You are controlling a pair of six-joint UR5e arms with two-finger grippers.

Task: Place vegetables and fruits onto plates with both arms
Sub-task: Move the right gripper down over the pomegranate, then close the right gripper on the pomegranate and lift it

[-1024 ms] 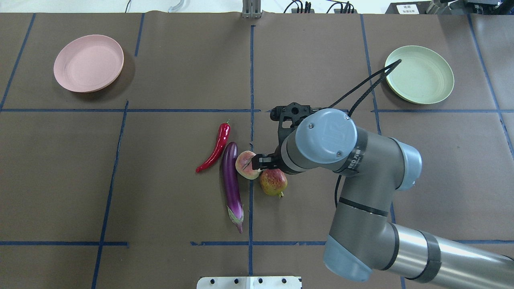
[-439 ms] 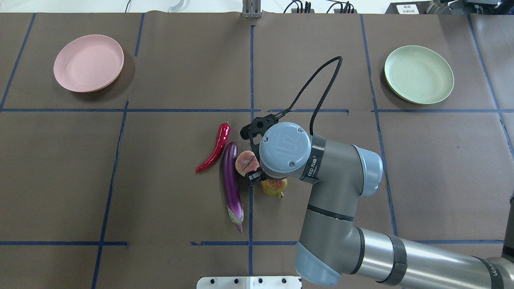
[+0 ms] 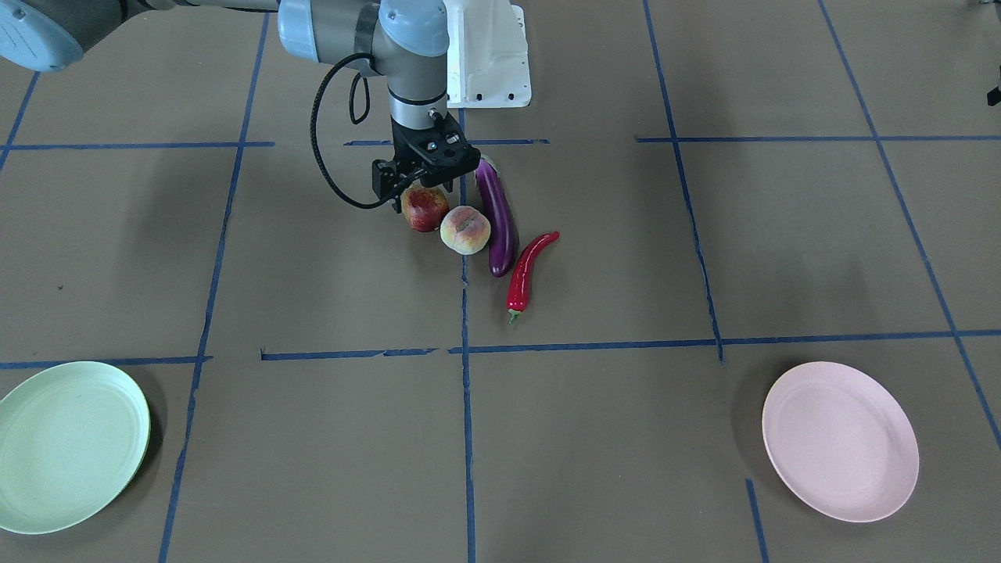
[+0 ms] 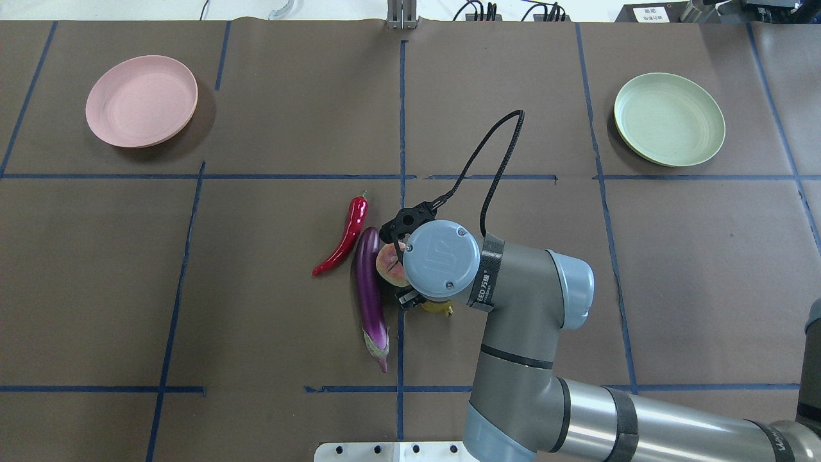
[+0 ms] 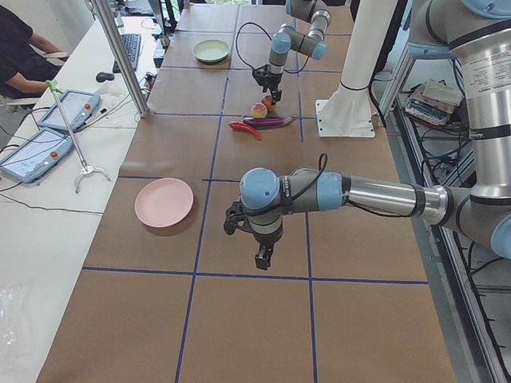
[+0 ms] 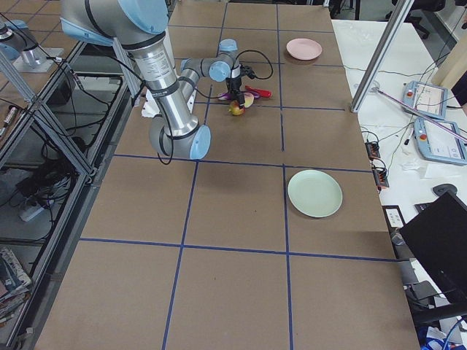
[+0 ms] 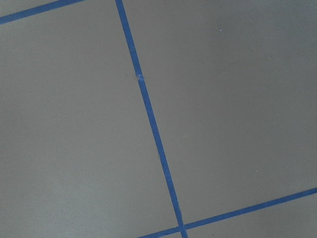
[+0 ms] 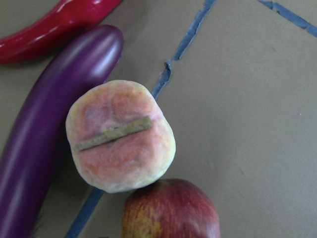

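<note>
Right arm (image 4: pixel 513 295): has swung from the peach (image 3: pixel 465 230) onto the apple (image 3: pixel 425 209) beside it.
Green plate (image 4: pixel 669 119), pink plate (image 4: pixel 142 101): 2, bare, well apart from apple.
Right gripper (image 3: pixel 426 188): just above apple, jaws apart, empty, likely poised to grasp.
Left gripper (image 5: pixel 259 254): far from apple; jaws untellable.

Right arm (image 4: pixel 526 333) reaches forward, right tool (image 3: pixel 426 191) pointing down, jaws apart; left arm (image 5: pixel 375 194) extended, left tool (image 5: pixel 262 259) pointing down.

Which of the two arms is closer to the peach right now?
The right. Its gripper hangs just over the dark red fruit beside the peach. The left gripper is far off, over bare table past the pink plate.
</note>
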